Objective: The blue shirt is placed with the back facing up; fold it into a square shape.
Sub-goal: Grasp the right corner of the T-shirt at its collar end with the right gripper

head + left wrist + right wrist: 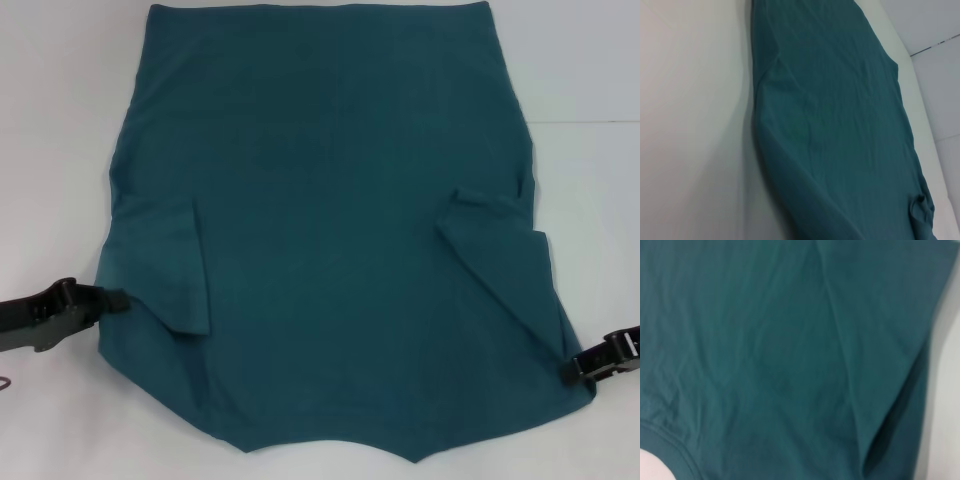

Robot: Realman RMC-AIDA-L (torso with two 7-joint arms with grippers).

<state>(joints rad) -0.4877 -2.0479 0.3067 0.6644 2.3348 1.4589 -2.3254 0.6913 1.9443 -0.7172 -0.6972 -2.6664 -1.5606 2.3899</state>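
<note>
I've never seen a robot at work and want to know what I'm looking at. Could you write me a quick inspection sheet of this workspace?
Surface: white table, with a seam line at the far right.
Job's things: blue shirt spread flat, both sleeves folded in onto the body, collar edge nearest the robot.
Clutter: nothing seen.
Grippers: left end effector at the shirt's left edge near the folded sleeve; right end effector at the shirt's right edge near the shoulder corner. Whether either is pinching cloth cannot be told.
Cables: a small dark curl of cable at the far left edge, below the left gripper.
Surroundings: nothing seen beyond the table.
</note>
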